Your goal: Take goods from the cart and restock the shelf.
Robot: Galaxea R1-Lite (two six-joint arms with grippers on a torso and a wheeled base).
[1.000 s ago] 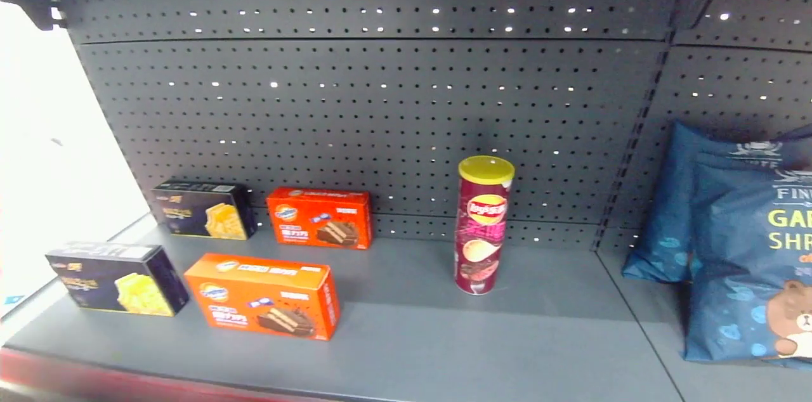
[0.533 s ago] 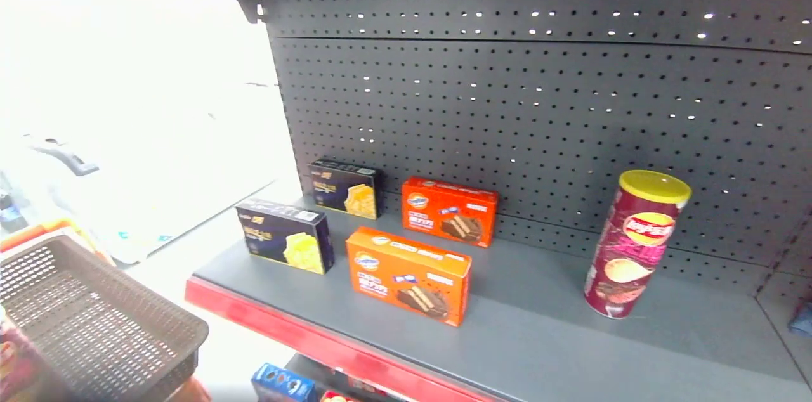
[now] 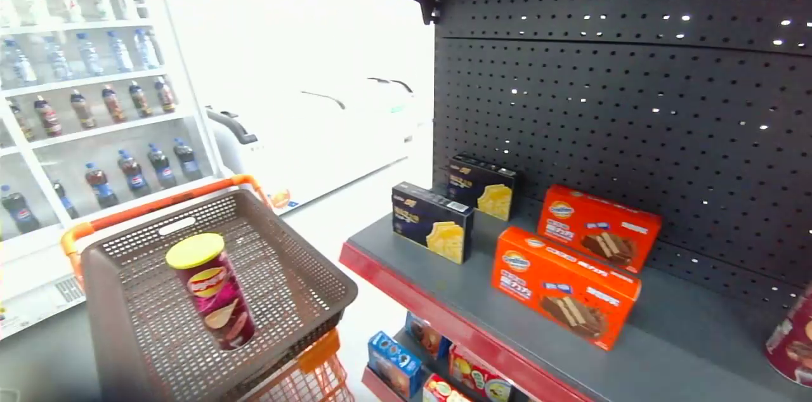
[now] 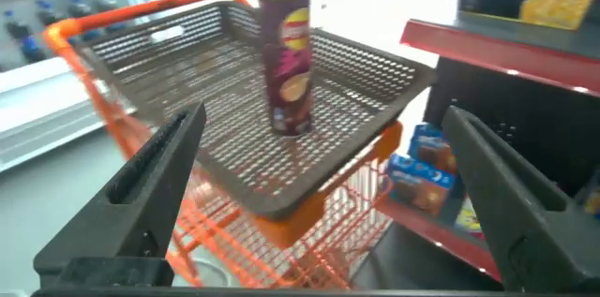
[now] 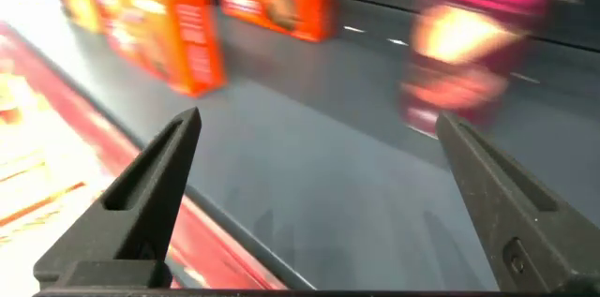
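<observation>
The left gripper (image 4: 323, 114) has its fingers spread and empty; the chips can (image 4: 284, 58) stands upright in the cart basket (image 4: 141, 53) beyond them. The right gripper (image 5: 317, 121) has its fingers spread over the shelf (image 5: 309, 203).

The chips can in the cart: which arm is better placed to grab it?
Probably the left. The open left gripper faces the can standing in the cart basket; the right gripper hangs over the shelf.

My left pincer (image 4: 323, 114) shows me two matte black fingers (image 4: 141, 203), each a flat-sided wedge, broad toward the wrist and narrowing to a blunt tip. The right pincer (image 5: 319, 117) looks the same from here: plain black, angular fingers (image 5: 506, 213) with bevelled edges, and I can make out a small round mark near the base of one.
</observation>
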